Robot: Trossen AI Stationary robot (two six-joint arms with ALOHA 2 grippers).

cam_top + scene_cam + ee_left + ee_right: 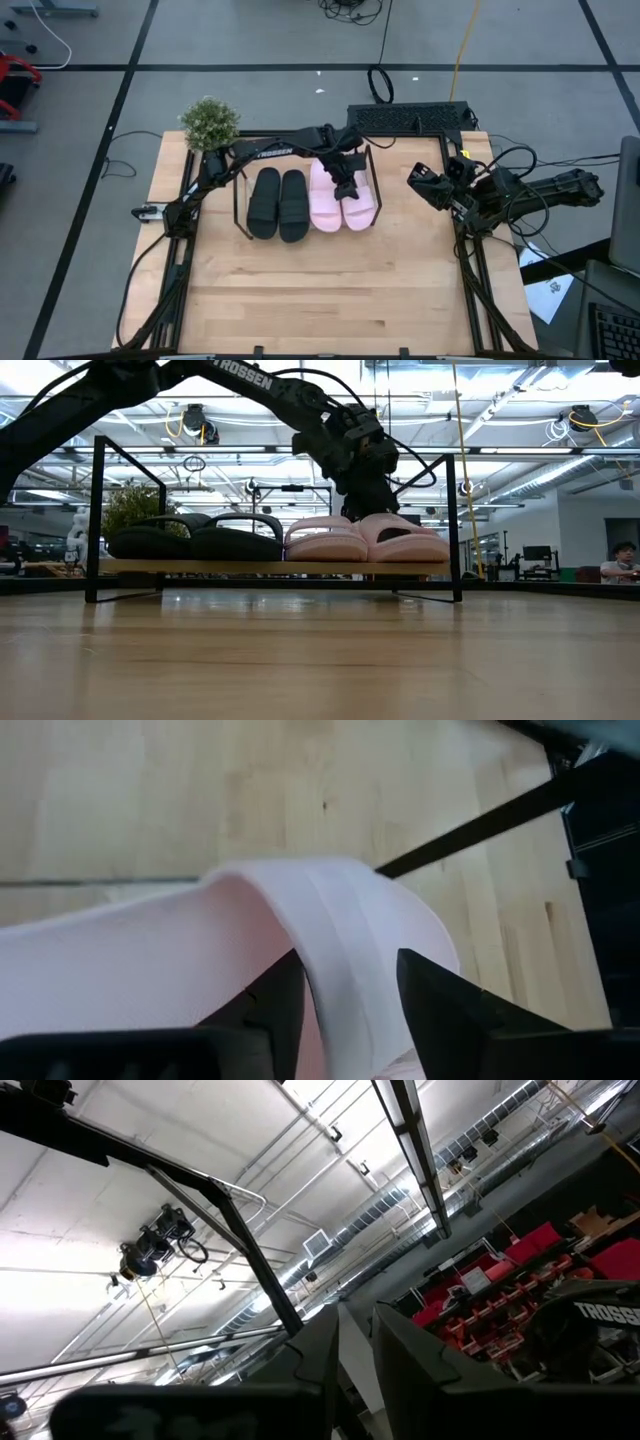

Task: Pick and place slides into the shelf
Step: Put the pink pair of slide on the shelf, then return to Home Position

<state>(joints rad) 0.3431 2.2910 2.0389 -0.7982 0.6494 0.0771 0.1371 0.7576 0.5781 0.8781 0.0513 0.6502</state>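
All four slides in shelf point(240, 205), left gripper point(345, 995) spread but straddling strap of right pink slide point(358, 205), so could snag and drag it out on lift; right gripper point(355, 1350) near-closed on nothing, parked off desk point(320, 290).

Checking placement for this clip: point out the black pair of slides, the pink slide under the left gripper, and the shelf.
black pair of slides point(278, 203), high view, on the straps.
pink slide point(360, 935), left wrist view, on its strap.
shelf point(455, 525), low view, on the wire post.
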